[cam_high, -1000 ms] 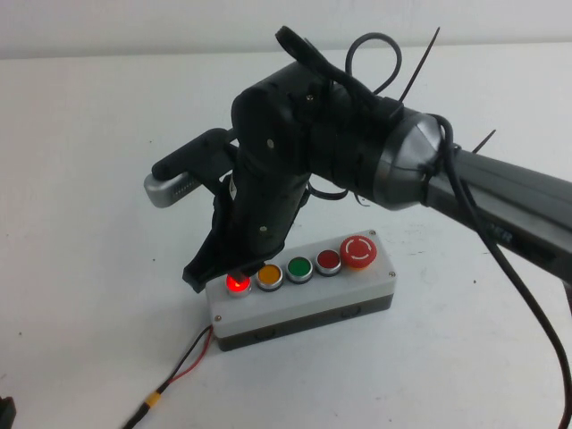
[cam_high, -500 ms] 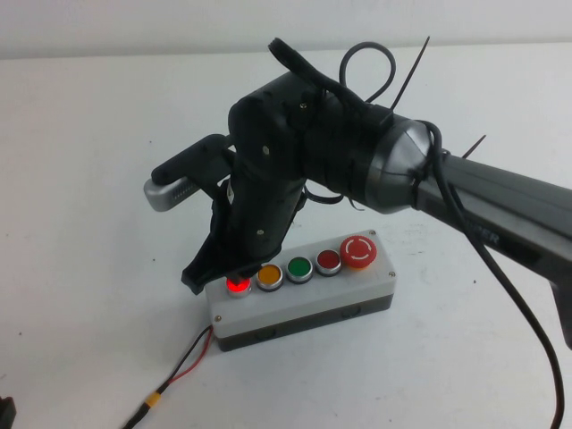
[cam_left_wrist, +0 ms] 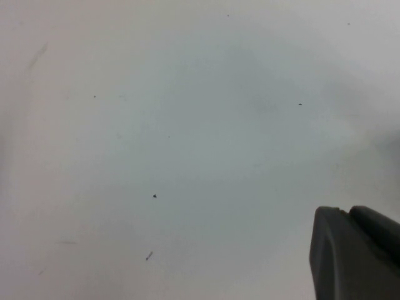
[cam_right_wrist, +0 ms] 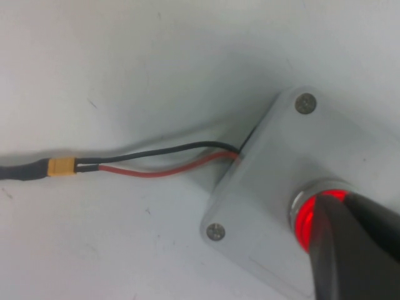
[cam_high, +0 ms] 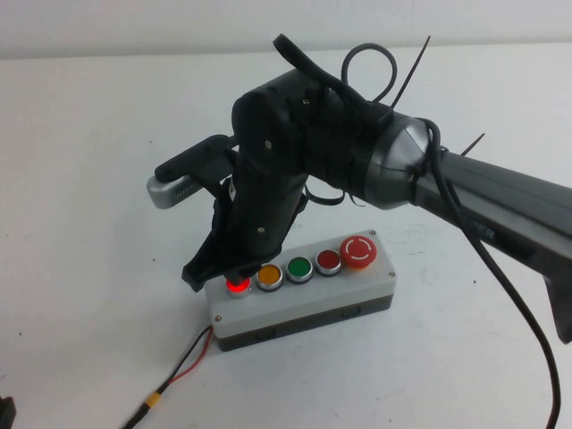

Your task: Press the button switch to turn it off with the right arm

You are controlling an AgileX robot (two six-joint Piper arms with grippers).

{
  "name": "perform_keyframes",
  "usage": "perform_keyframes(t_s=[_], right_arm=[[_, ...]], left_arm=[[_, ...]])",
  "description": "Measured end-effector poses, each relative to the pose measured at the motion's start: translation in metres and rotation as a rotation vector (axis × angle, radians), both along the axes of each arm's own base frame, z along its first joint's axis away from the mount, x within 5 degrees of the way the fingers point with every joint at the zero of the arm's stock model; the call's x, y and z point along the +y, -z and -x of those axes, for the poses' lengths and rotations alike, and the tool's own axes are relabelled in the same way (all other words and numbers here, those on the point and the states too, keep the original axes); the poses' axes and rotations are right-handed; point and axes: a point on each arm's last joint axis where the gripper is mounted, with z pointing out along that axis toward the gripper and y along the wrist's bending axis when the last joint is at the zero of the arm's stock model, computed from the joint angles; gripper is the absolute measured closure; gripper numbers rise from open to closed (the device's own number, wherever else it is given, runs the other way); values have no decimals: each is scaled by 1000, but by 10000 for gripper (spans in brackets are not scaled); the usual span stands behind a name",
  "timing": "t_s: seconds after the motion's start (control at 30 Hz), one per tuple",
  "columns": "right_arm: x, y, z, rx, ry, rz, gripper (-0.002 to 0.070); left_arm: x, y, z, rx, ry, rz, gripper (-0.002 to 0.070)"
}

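White bench [cam_high: 80, 179] carries grey switch box [cam_high: 304, 299] w/ a row of buttons. Right gripper [cam_high: 234, 273] sits tip-down on the button switch [cam_high: 237, 286], glowing red at the row's end next to orange button [cam_high: 269, 276]; jaws look closed, holding nothing. Red/black wires [cam_right_wrist: 156, 159] exit box end. Left gripper [cam_left_wrist: 356, 253] over bare bench, jaws closed, empty.

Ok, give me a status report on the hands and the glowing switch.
Right hand on small round glowing red button switch, still lit. Left hand parked over bare table. Nothing in the way.
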Motion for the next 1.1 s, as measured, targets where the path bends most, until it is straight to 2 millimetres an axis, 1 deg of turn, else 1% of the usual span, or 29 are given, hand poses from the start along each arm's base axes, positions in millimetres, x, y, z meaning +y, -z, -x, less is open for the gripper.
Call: perform_keyframes(t_s=[0.17,0.27,0.33,0.43,0.5,0.6,0.7,0.77,0.83,0.9,1.03,1.1], right_arm=[[-1,-2,-2,2,4,-16,692],[-5,-14,0,-23,-13,-35,692],[-9,-28,4,-40,-14,-53,692],[-23,-68,16,-91,-16,-108,692],[-36,-100,27,-138,-22,-149,692],[-58,-139,43,-212,-22,-187,692],[-79,-169,57,-298,-14,-205,692],[-93,-182,66,-328,-2,-214,692],[-109,-191,78,-348,14,-217,692],[-125,-192,91,-344,35,-211,692],[-154,-174,113,-331,67,-175,692],[-169,-160,125,-311,105,-164,692]], left_arm=[[0,0,0,0,0,0,677],[0,0,0,0,0,0,677],[0,0,0,0,0,0,677],[0,0,0,0,0,0,677],[0,0,0,0,0,0,677],[0,0,0,0,0,0,677],[0,0,0,0,0,0,677],[0,0,0,0,0,0,677],[0,0,0,0,0,0,677],[0,0,0,0,0,0,677],[0,0,0,0,0,0,677],[0,0,0,0,0,0,677]])
